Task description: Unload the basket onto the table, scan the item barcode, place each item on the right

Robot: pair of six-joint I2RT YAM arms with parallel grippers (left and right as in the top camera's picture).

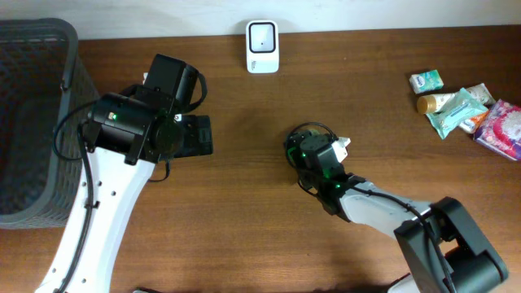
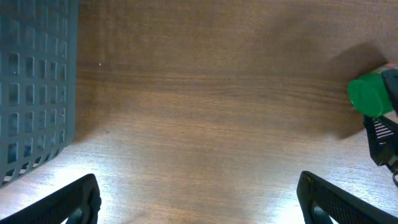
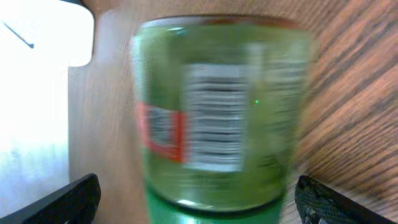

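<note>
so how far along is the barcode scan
Done: right gripper is at the green bottle, its barcode visible. In hand: bottle lies between wide-open jaws, no grip visible yet. Left: show the barcode to the white scanner; left gripper hangs open, empty.

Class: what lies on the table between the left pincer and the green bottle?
Nothing. Only bare wooden table separates the left pincer from the green bottle, as the left wrist view shows best.
</note>
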